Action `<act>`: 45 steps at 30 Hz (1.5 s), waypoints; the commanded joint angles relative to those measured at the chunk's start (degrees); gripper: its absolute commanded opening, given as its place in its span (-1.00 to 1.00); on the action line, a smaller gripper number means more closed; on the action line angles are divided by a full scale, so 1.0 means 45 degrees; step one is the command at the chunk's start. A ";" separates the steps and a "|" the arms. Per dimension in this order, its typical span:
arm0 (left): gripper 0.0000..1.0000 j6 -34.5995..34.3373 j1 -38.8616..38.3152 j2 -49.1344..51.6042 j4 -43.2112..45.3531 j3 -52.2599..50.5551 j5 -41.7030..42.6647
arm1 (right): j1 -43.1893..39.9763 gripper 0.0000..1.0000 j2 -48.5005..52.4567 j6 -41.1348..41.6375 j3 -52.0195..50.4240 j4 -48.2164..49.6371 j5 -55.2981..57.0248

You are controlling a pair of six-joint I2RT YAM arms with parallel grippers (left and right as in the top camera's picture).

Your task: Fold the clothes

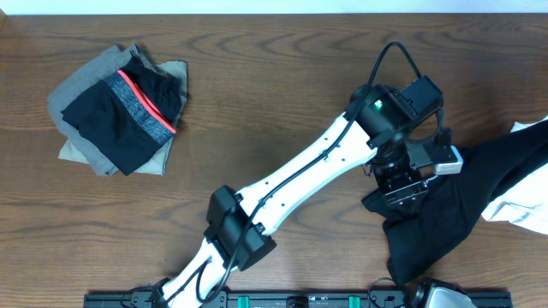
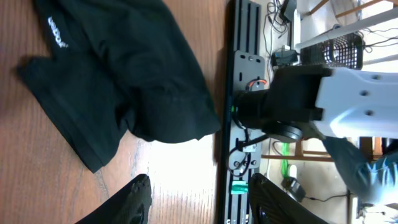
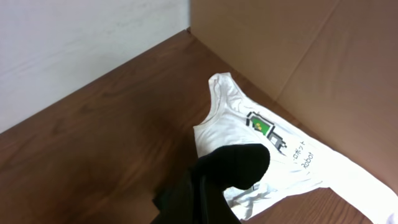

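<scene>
Dark wood-grain table (image 1: 282, 103) fills the overhead view. Far to the left of the black T-shirt (image 1: 462, 214), a stack of folded clothes (image 1: 116, 111) sits finished, grey and tan pieces below and a red-banded black piece (image 1: 137, 107) on top.

The left arm (image 1: 300, 171) reaches from the near edge across to the T-shirt's left margin. The left gripper (image 1: 402, 192) hangs well above the cloth there. In its wrist view the fingers (image 2: 140, 196) are spread wide with bare wood between them, holding nothing, and the T-shirt's rumpled edge (image 2: 124, 74) lies just beyond them.

The shirt is held up at its right end by the right gripper, not laid out. It runs from the near edge up towards the right side of the table.

Against the T-shirt's right side lies a white tank top (image 1: 522, 214) with a small printed logo (image 3: 261, 143), close to a cardboard wall (image 3: 311, 50).

In the right wrist view a roll of black cloth (image 3: 233, 165) is bunched at the tips of the right gripper's shut fingers.

This looks like the start of the next garment. The shirt has to be spread flat before any fold, so the left gripper would need to drop onto a hem or sleeve edge, pinch one layer and draw it left onto open wood
</scene>
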 commanded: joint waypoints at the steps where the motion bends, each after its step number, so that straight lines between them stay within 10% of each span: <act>1: 0.04 -0.0481 0.0199 0.0874 -0.0097 -0.0015 0.0316 | -0.0044 -0.98 0.0107 0.0219 0.0160 -0.0024 -0.0194; 6: 0.07 -0.0486 0.0219 0.2108 -0.0554 -0.0019 0.1739 | -0.0044 -0.97 0.0321 0.0214 0.0160 -0.0039 -0.0481; 13: 0.68 0.0330 0.0641 0.2448 -0.1001 -0.0019 0.3434 | -0.0044 -0.97 0.0549 0.0209 0.0160 0.0063 -0.0865; 18: 0.70 0.1044 0.0019 0.2448 -0.1010 -0.0019 0.1870 | -0.0044 -0.98 0.0641 0.0165 0.0160 0.0471 -0.1656; 27: 0.39 0.0656 -0.0529 0.2448 0.0699 -0.0019 -0.3633 | -0.0044 -0.97 0.0641 0.0068 0.0160 0.0627 -0.1957; 35: -0.88 0.0058 -0.0301 0.2793 0.1938 -0.0092 -0.3842 | -0.0044 -0.97 0.0641 -0.0024 0.0160 0.0627 -0.2055; 45: -0.88 -0.0117 -0.0301 0.4677 0.1768 -0.0092 -0.4847 | -0.0044 -0.97 0.0646 -0.0019 0.0160 0.0670 -0.2055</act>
